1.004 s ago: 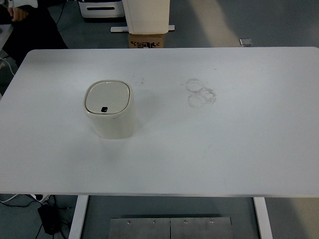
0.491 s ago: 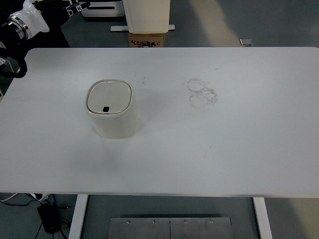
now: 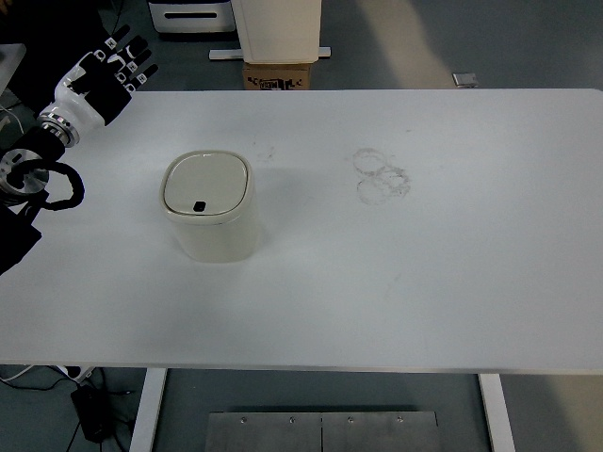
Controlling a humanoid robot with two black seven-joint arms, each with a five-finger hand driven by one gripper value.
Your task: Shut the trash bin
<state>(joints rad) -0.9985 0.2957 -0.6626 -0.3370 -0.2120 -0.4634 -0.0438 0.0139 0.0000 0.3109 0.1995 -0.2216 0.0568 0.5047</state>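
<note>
Bin sits right of and nearer than the left hand; only that hand is in reach.

The bin (image 3: 209,209) stands upright on the left half of the table (image 3: 452,273), its lid (image 3: 204,184) apparently lying flat on top. The left hand (image 3: 102,77) hovers over the far-left corner, fingers spread, holding nothing, well apart from the bin. The bin lies to its right and toward the near edge. The right hand is not visible. The surface between hand and bin is bare; the faint ring marks (image 3: 380,175) lie well right of the bin.
</note>
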